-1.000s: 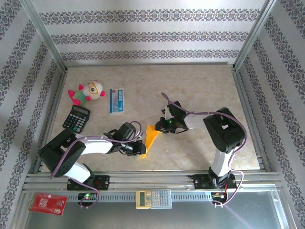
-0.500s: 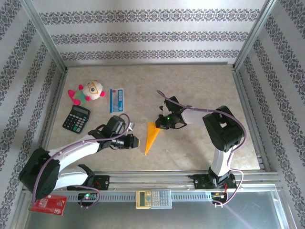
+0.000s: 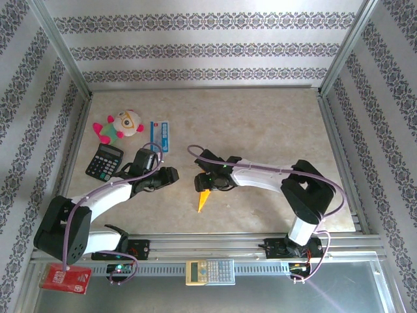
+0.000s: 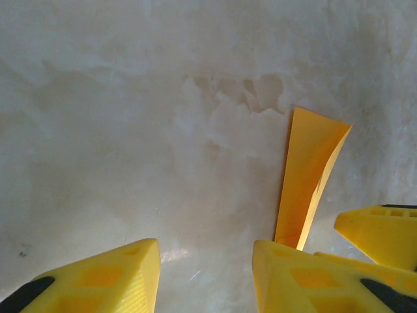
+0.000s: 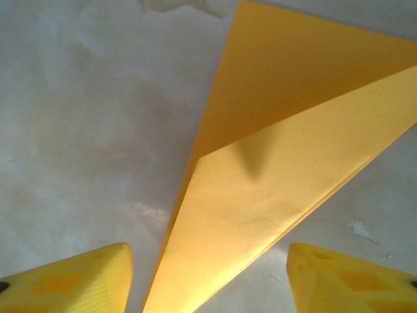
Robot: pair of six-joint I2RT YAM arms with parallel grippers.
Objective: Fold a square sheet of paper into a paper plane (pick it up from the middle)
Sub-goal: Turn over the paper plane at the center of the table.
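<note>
My right gripper (image 5: pixel 208 261) hangs with its yellow fingers (image 5: pixel 71 280) spread wide over the paper plane (image 5: pixel 273 163). On the wrist camera the folded orange-yellow dart fans out between them from 6 o'clock toward 1 o'clock, and I cannot tell whether either finger touches it. My left gripper (image 4: pixel 205 261) also has its jaws apart, with bare marbled table (image 4: pixel 130 130) between the fingers (image 4: pixel 98 280) and the plane (image 4: pixel 309 176) lying at 1 o'clock from them, its broad end farther off. From above, the right gripper (image 3: pixel 204 184) sits over the wide end of the plane (image 3: pixel 204 201), which lies flat near the middle of the table (image 3: pixel 273 117) with its tip aimed at 7 o'clock, toward the near rail. The left gripper (image 3: pixel 171 176) waits at 9 o'clock from the right one, near but apart. Farther out at 10 o'clock lie a black calculator (image 3: pixel 104 162), a blue-and-white packet (image 3: pixel 159 137) and a plush toy (image 3: pixel 120 125). On the near rail sit a beige calculator (image 3: pixel 210 271) and a red packet (image 3: pixel 65 277).
</note>
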